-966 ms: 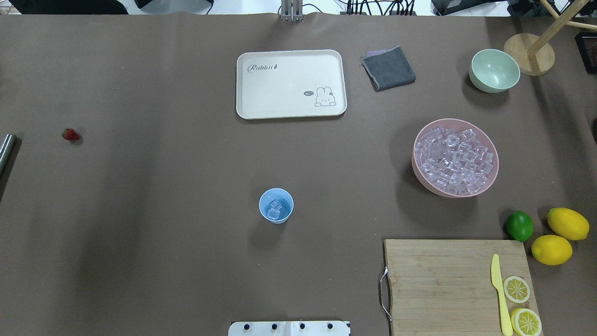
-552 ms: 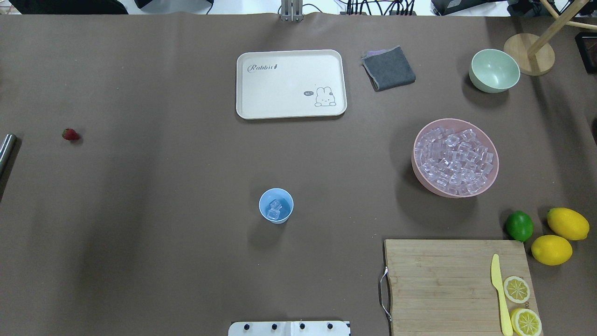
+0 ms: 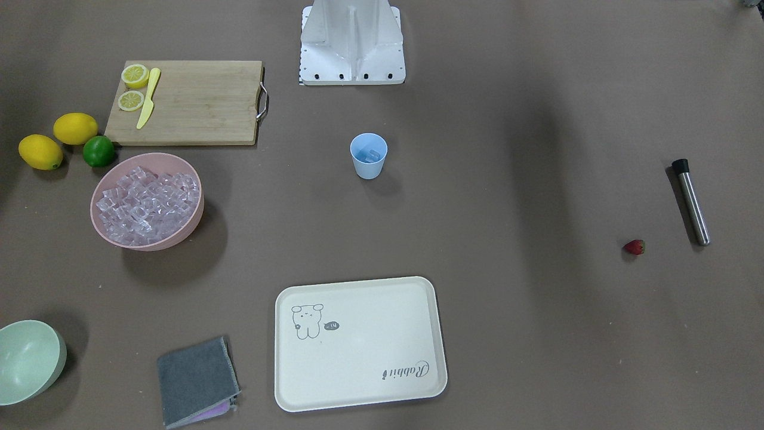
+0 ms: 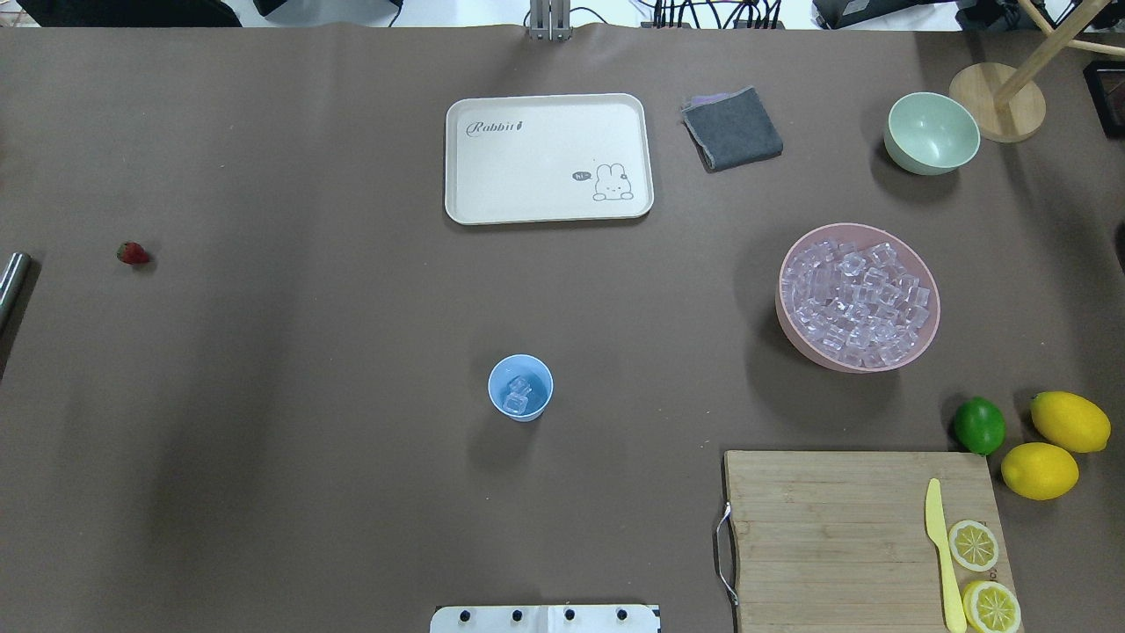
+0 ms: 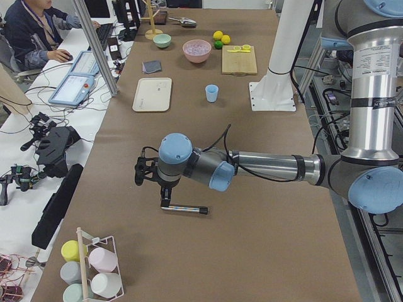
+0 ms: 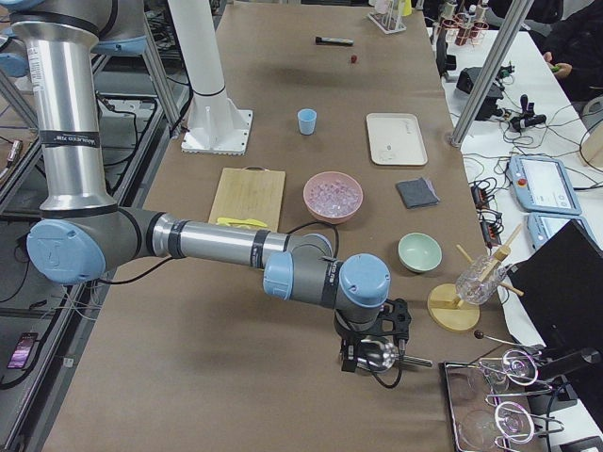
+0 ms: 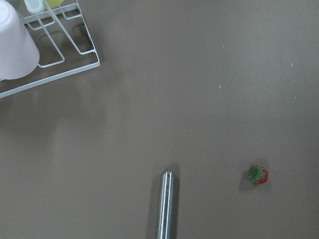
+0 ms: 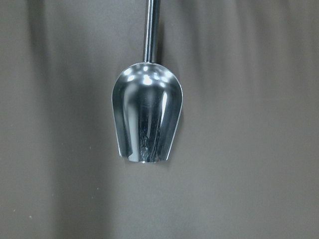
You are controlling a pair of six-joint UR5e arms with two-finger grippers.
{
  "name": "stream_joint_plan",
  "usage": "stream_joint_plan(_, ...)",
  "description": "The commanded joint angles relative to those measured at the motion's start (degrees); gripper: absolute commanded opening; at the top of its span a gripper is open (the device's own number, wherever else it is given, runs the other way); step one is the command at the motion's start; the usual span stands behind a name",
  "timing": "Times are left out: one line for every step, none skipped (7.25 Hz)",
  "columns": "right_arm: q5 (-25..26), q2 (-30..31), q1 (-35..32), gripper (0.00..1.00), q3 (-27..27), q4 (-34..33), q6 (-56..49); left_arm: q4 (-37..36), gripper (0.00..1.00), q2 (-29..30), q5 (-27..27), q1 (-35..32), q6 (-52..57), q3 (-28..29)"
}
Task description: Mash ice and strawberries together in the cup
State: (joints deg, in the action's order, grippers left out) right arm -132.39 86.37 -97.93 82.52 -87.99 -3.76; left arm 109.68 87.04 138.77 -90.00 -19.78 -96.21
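Your left arm (image 5: 264, 167) stretches low and level, left claw (image 5: 146, 171) high above a steel rod (image 5: 184, 208); right claw (image 6: 375, 341) hangs over a scoop (image 8: 146, 117). Both are open, gripping nothing. The cup (image 4: 520, 388) holds ice (image 4: 517, 396); the strawberry (image 4: 133, 253) lies well apart.

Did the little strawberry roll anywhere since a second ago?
No. In the overhead view the strawberry lies just where it was, the same gap from the metal rod at the left edge and from the cream tray.

You see the light-blue cup (image 4: 503, 376) standing upright, a couple of clear ice cubes (image 4: 517, 394) inside it. The small red, green-capped strawberry (image 4: 133, 253) lies well apart from it.
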Motion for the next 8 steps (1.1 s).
stream_joint_plan(2.4, -0.2, -0.1, 1.00, 0.4, 4.1, 1.5, 0.0, 0.98, -0.1, 0.1, 0.0, 0.0, -0.1)
stream_joint_plan(4.1, 0.7, 0.6, 1.00, 1.5, 3.0, 1.4, 0.0, 0.98, -0.4, 0.2, 0.0, 0.0, -0.6)
stream_joint_plan(4.1, 1.5, 0.7, 1.00, 1.8, 2.8, 1.4, 0.1, 0.98, -0.6, 0.2, 0.0, 0.0, -0.5)
stream_joint_plan(4.1, 1.0, 1.4, 1.00, 1.9, 0.8, 1.4, 0.1, 0.98, -0.5, 0.2, 0.0, 0.1, -0.2)
stream_joint_plan(4.1, 0.6, 1.8, 1.00, 3.2, -2.9, 1.4, 0.1, 0.98, -0.5, 0.2, 0.0, 0.1, 0.0)
stream_joint_plan(3.2, 0.2, 1.9, 1.00, 4.7, -6.5, 1.4, 0.0, 0.98, -0.5, 0.2, 0.0, 0.0, -0.1)
stream_joint_plan(3.1, 0.4, 1.9, 1.00, 5.4, -7.5, 1.4, 0.0, 0.98, -0.4, 0.2, 0.0, 0.1, 0.0)
stream_joint_plan(3.2, 0.4, 1.9, 1.00, 5.5, -7.5, 1.3, 0.0, 0.98, -0.4, 0.2, 0.0, 0.0, 0.0)
